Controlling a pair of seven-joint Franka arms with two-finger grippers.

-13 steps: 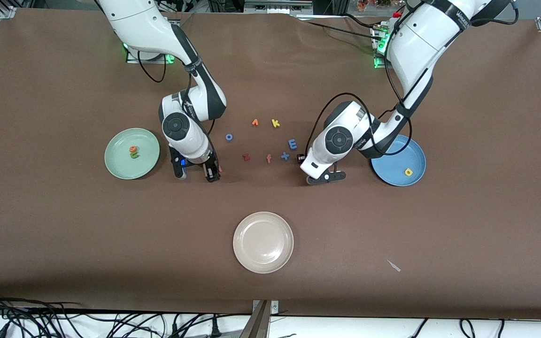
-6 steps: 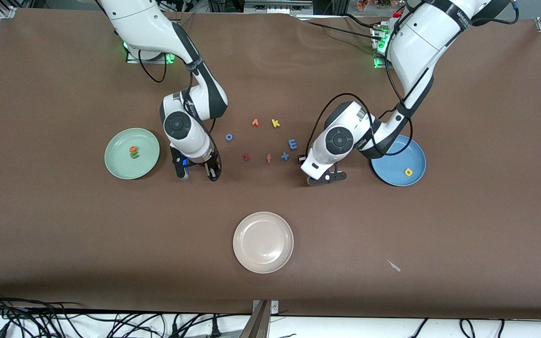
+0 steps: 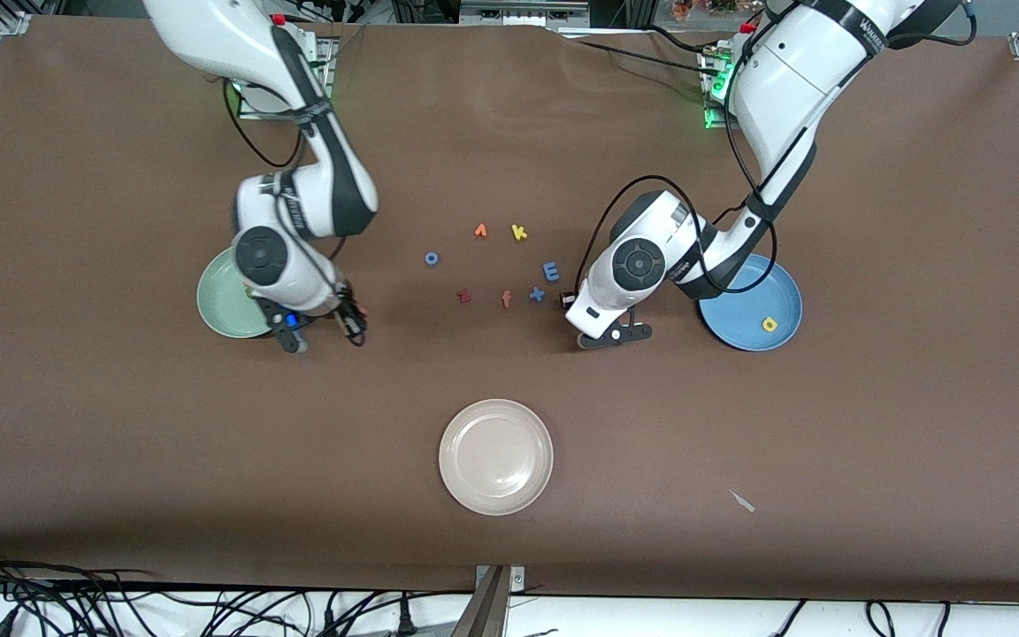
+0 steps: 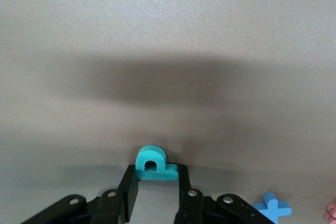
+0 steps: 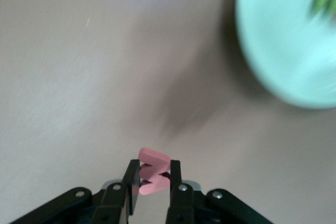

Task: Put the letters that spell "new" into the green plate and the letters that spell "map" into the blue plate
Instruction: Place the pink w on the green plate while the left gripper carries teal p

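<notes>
Brown cloth covers the whole table, and the cream-white plate sits closest to the front camera, so I'll place everything off that.

Farther from the camera than that plate, toward the right arm's end, is the green plate, half hidden under the right arm. The right gripper is clamped on the pink-red "w", up in the air over bare cloth just beside the green plate. The plate's contents are a blur in the right wrist view.

Toward the left arm's end, also farther back than the cream plate, is the blue plate with the yellow "a" lying in it. The left gripper is down at the cloth near that plate with its jaws pinched on the teal "p". The blue "x" lies just beside it.

The blue "m" is on the cloth farther back than the cream plate, among the spare letters: yellow "k", dark red "z", salmon "f".
</notes>
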